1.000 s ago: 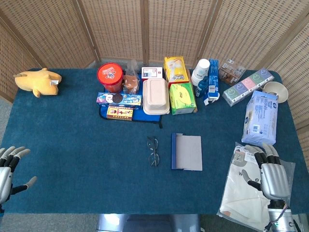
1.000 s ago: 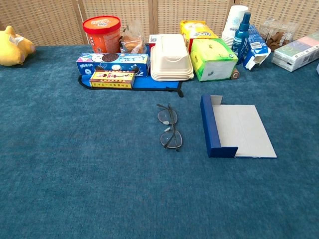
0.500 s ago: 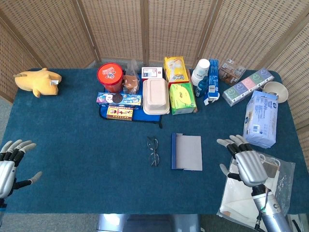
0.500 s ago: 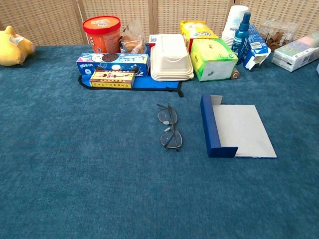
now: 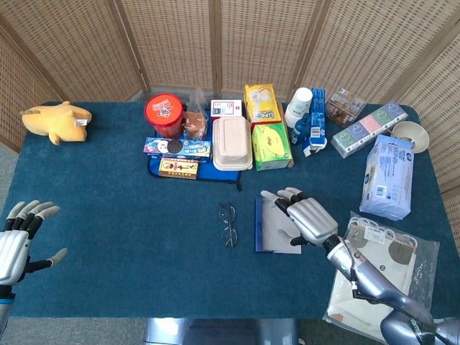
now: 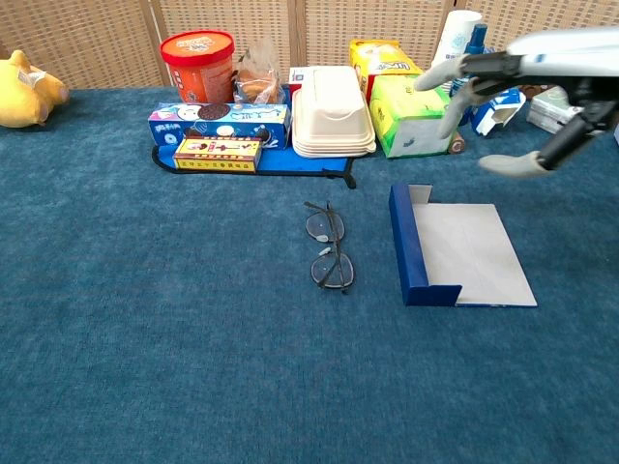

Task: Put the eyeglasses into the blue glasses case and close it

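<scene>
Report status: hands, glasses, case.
Right hand open, above the case. Left hand open at table edge. Glasses on the cloth left of the case, untouched. Case open, empty. Nothing between them.

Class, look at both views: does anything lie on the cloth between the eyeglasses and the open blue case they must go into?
Nothing visible does. The eyeglasses lie just left of the blue glasses case, with only bare cloth between. The right hand hovers open above the case.

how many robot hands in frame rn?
2. Left robot hand at the table's near-left edge, fingers spread, holding nothing. Right robot hand open above the blue glasses case, right of the eyeglasses.
</scene>
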